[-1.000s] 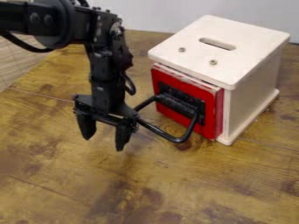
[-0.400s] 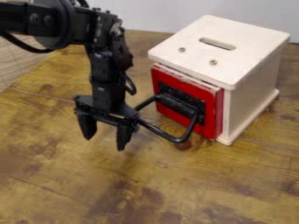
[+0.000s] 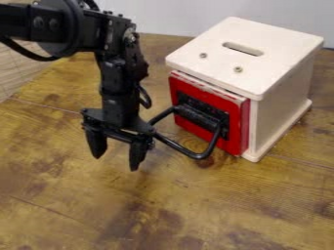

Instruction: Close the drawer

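1 black gripper [image 3: 115,137] points down at about 9 o'clock, its 2 fingertips spread apart over 1 wooden table [image 3: 156,210]. 1 red drawer [image 3: 241,125] sits toward 2 o'clock, in the front of 1 cream-white cabinet [image 3: 280,93] (1 slot and 2 round metal fittings show on top). the drawer has 1 black front plate [image 3: 198,109] and 1 black loop handle [image 3: 196,154], reaching out toward the gripper at 8 o'clock.

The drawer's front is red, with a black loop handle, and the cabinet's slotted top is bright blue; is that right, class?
Not quite: the camera view shows the cabinet's slotted top is cream-white, not blue.
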### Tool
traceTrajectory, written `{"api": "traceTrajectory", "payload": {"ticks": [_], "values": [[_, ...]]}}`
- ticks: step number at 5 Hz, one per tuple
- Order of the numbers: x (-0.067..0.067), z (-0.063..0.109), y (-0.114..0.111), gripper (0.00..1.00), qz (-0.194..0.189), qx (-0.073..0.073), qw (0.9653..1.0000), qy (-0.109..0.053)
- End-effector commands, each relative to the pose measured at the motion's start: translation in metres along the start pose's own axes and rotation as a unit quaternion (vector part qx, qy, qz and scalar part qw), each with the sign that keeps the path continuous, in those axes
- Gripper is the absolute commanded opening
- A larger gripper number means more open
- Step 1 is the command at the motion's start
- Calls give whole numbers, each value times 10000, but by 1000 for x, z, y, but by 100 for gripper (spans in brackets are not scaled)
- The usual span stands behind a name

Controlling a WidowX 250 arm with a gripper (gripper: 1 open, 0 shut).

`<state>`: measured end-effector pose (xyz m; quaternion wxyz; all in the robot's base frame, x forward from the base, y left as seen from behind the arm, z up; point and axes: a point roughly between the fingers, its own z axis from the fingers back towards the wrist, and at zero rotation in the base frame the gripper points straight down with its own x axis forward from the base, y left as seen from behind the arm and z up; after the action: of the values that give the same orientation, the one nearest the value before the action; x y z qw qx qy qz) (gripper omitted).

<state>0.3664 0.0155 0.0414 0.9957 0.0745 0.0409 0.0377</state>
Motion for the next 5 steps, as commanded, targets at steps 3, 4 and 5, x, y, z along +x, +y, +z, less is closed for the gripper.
{"api": "traceTrajectory", "payload": {"ticks": [3, 4, 5], "values": [[11, 35, 11, 100, 164, -80, 9985, -523], [10, 33, 11, 100, 174, -80, 9984, -527], [7, 32, 11, 100, 170, -65, 9985, -513]]}}
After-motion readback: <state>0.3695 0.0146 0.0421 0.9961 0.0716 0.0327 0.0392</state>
